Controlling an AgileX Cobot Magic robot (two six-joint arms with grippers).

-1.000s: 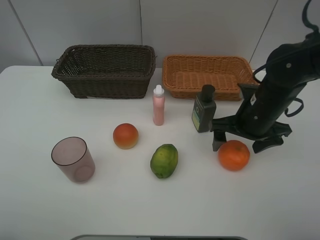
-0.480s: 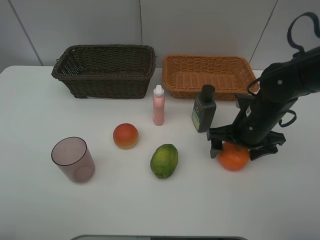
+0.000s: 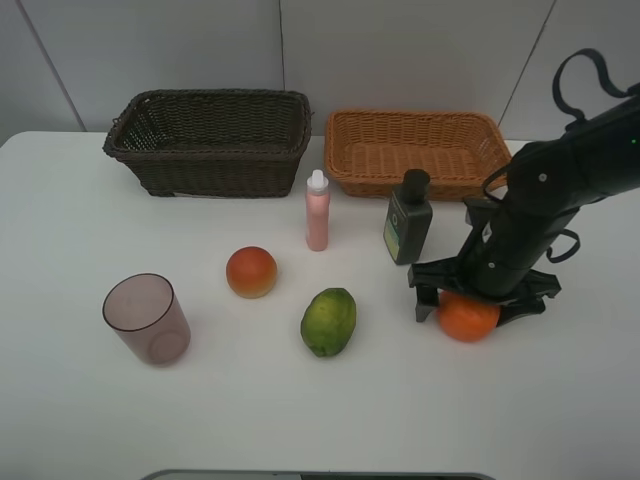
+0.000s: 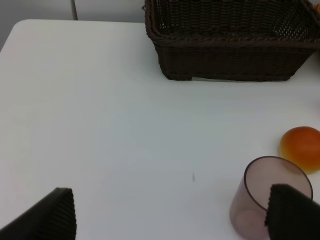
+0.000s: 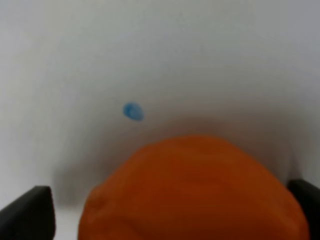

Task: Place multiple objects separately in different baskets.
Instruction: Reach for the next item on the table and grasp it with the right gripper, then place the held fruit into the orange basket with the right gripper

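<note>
1. The right pincer (image 3: pixel 472 302) is coming down over the orange (image 3: pixel 468 322). A second ago it was hanging just above the fruit. Now its two jaws are straddling it, one on each side.
2. That pincer is standing wide open and is gripping nothing yet. In the right wrist view there is a gap between one finger (image 5: pixel 26 214) and the orange's skin.
3. The orange is sitting on the worktop (image 3: pixel 80 220), at the right, in front of the light orange-brown basket (image 3: pixel 415 150). Nothing else is shifting: every other item is staying where it was.
4. For the task, this is looking like the start of the first pick. No item is lying in either basket, so the sorting is only beginning. Closing on the orange seems to be the next step.
5. The left pincer (image 4: pixel 172 216) is hovering near the cup, spread wide and holding nothing.
6. Counting:
   - two baskets, the dark brown basket (image 3: pixel 210 140) and the light one
   - two bottles, the pink bottle (image 3: pixel 317 212) and the dark green bottle (image 3: pixel 407 220)
   - three fruits, the orange, the red-orange fruit (image 3: pixel 251 272) and the green fruit (image 3: pixel 328 321)
   - one translucent cup (image 3: pixel 146 319)
</note>
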